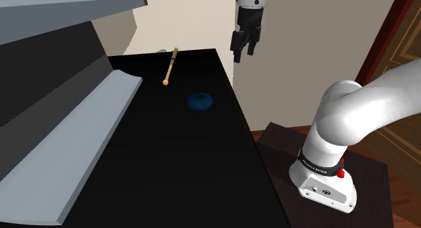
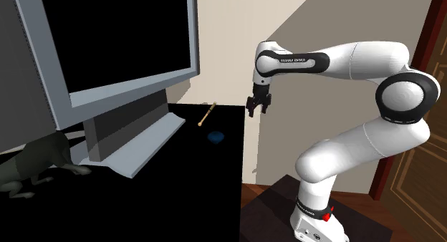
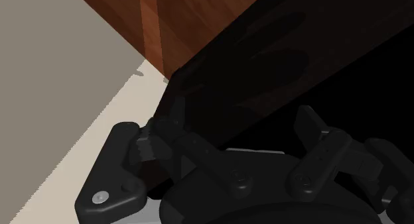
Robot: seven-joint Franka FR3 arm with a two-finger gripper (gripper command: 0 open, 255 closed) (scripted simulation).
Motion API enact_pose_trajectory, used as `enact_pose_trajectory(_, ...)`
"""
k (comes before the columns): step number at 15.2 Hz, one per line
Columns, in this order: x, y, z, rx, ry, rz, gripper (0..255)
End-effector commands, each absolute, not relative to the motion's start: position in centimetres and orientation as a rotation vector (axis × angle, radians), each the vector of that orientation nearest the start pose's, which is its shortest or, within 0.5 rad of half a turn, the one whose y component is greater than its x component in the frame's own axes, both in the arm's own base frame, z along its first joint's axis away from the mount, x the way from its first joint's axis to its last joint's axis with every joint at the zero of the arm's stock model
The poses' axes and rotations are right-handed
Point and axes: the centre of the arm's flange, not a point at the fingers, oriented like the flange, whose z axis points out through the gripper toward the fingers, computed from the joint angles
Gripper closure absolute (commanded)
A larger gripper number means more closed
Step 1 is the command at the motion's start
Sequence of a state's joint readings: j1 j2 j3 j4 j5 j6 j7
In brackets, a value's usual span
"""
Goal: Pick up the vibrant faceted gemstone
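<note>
Blue gemstone (image 1: 200, 102) on black tabletop (image 1: 169, 173)

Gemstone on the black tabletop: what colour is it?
The gemstone is dark blue, seen best in the shoulder view.

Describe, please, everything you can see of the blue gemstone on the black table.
The gemstone is a small, dark blue, roundish lump with a dull sheen; its facets are hard to make out. It rests on the black table, toward the edge on the shoulder view's right. It lies apart from the wooden stick beyond it. Only the table touches it. The gripper hangs in the air past the table's far corner, well clear of it.
</note>
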State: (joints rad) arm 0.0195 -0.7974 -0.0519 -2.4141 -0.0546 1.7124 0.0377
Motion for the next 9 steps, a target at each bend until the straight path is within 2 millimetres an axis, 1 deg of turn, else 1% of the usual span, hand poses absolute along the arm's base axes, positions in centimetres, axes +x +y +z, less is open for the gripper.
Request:
enact_pose_trajectory(1, 31.7, -2.0, 57.9, -3.153, 0.081, -0.15, 0)
enact_pose_trajectory(9, 29.8, 8.2, 58.4, -3.14, 0.221, -0.098, 0)
